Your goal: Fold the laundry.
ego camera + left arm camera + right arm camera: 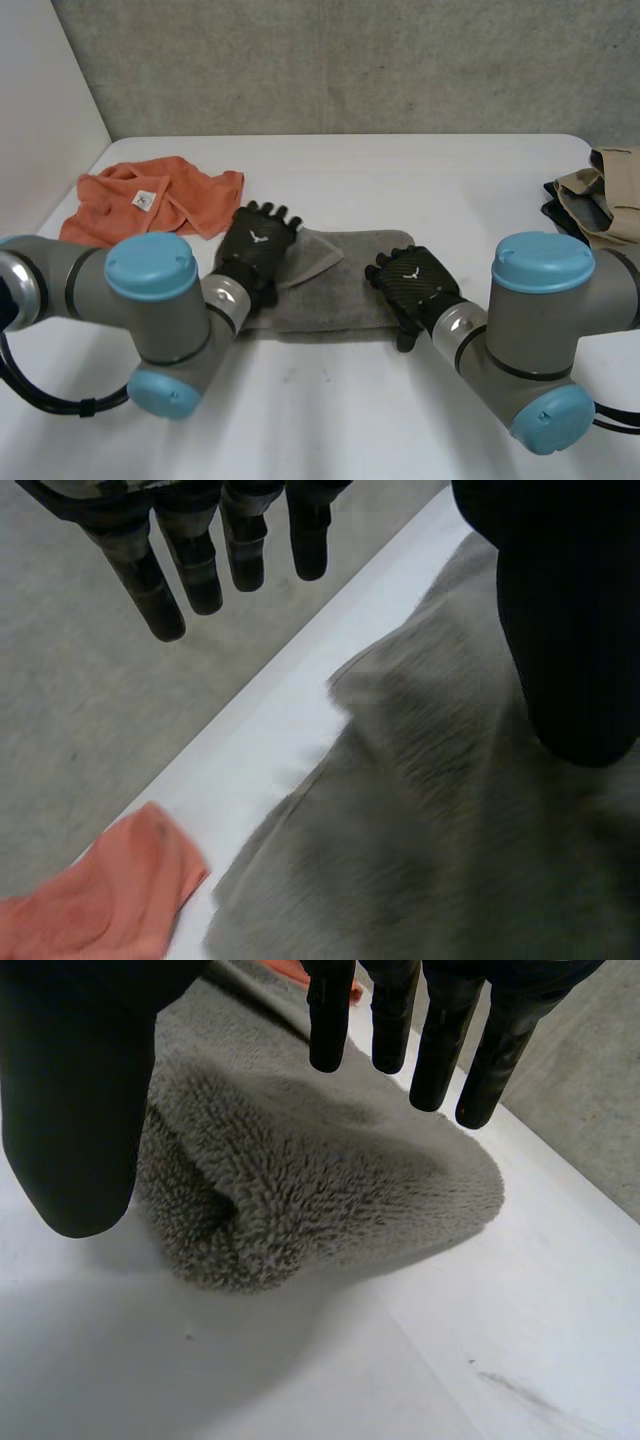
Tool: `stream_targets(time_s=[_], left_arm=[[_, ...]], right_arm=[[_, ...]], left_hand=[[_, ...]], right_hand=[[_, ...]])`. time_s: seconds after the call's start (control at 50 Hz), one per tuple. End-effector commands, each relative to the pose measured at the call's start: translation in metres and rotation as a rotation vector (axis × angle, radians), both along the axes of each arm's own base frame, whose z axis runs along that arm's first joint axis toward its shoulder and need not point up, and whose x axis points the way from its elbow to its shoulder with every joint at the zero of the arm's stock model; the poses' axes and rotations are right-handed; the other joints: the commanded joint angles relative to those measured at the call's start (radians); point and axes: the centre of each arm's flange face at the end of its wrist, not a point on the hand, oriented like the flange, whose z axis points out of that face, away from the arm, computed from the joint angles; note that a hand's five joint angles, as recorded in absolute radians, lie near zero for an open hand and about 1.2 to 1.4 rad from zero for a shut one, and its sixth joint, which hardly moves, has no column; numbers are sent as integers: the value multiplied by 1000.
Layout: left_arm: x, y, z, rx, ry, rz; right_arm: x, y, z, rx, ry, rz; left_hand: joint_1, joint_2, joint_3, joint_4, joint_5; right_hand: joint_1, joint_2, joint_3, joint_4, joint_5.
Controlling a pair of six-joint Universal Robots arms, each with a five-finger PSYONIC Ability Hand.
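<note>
Left hand (258,245) and right hand (415,278), fingers straight, seemingly hover over the grey towel (338,288).

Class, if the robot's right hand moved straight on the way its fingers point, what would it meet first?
Probably the grey towel: the right hand, fingers straight, is over its end and points along it. Height above the cloth is unclear, so it might skim over.

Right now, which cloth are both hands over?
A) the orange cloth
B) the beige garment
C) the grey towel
C: the left hand and the right hand are both over the grey towel, with straight fingers holding nothing. The orange cloth lies apart, beyond the left hand.
</note>
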Motion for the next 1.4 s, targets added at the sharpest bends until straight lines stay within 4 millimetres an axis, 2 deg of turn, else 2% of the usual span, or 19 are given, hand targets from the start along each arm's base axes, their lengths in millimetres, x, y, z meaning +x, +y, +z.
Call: stream_targets(time_s=[0.02, 0.16, 0.32, 0.38, 0.56, 0.64, 0.68, 0.76, 0.84, 0.94, 1.0, 1.06, 1.14, 1.16, 1.2, 1.26, 1.34, 1.38, 1.4], left_arm=[[41, -69, 12, -84, 13, 295], [54, -73, 7, -66, -6, 365], [36, -38, -8, -10, -38, 288], [36, -32, 2, -22, -28, 281], [36, -15, 17, -33, -19, 261], [35, -8, 23, -41, -13, 250], [36, -6, 26, -44, -11, 249], [38, -1, 30, -47, -9, 249], [40, 3, 40, -61, 4, 246], [43, 10, 51, -77, 22, 236], [44, 14, 56, -84, 28, 226], [44, 16, 59, -88, 34, 218], [44, 17, 65, -99, 46, 216], [43, 18, 67, -102, 50, 213], [42, 19, 68, -106, 53, 208], [40, 20, 69, -111, 57, 204], [39, 21, 69, -110, 58, 199], [36, 24, 70, -111, 62, 192], [32, 26, 71, -113, 72, 180]], right_arm=[[1, 0, -2, -31, 29, 10], [1, -3, -6, -71, 49, -10], [-2, -6, -9, -116, 106, -31], [-3, -6, -10, -110, 106, -28], [-5, -6, -6, -96, 88, -40], [-5, -5, -7, -78, 73, -43], [-7, -3, -10, -70, 81, -39], [-20, -5, -9, -61, 99, -70], [-43, -4, 8, -72, 148, -107], [-77, -15, 16, -136, 320, -135], [-83, -24, 20, -197, 400, -130], [-76, -27, 32, -289, 457, -81], [-33, -8, 56, -423, 412, 52], [-14, 4, 63, -466, 371, 121], [3, 19, 67, -493, 330, 199], [31, 53, 52, -485, 277, 387], [52, 91, 20, -424, 250, 585], [54, 99, 13, -399, 249, 620], [53, 102, 11, -391, 243, 629]], left_hand=[[6, -4, -10, -4, -23], [-6, -16, -22, -16, -35], [-14, -25, -31, -25, -44], [-17, -28, -34, -28, -47], [-18, -29, -35, -29, -48], [-18, -29, -35, -29, -48], [-18, -29, -35, -29, -48], [-18, -29, -35, -29, -48], [-18, -29, -35, -29, -48], [-18, -29, -35, -29, -48], [-18, -29, -35, -29, -48], [-18, -29, -35, -29, -48], [-18, -29, -35, -29, -48], [-18, -29, -35, -29, -48], [-18, -29, -35, -29, -48], [-18, -29, -35, -29, -48], [-18, -29, -35, -29, -48], [-18, -29, -35, -29, -48], [-18, -29, -35, -29, -48]], right_hand=[[195, 174, 143, 145, 143], [374, 353, 322, 324, 322], [682, 661, 630, 632, 630], [782, 761, 731, 732, 730], [730, 708, 678, 679, 677], [1118, 1096, 1066, 1067, 1066], [1119, 1098, 1067, 1068, 1067], [1119, 1098, 1067, 1068, 1067], [1119, 1098, 1067, 1068, 1067], [1119, 1098, 1067, 1068, 1067], [1119, 1098, 1067, 1068, 1067], [1119, 1098, 1067, 1068, 1067], [1119, 1098, 1067, 1068, 1067], [1119, 1098, 1067, 1068, 1067], [1119, 1098, 1067, 1068, 1067], [1119, 1098, 1067, 1068, 1067], [1119, 1098, 1067, 1068, 1067], [942, 921, 891, 892, 890], [720, 699, 668, 670, 668]])
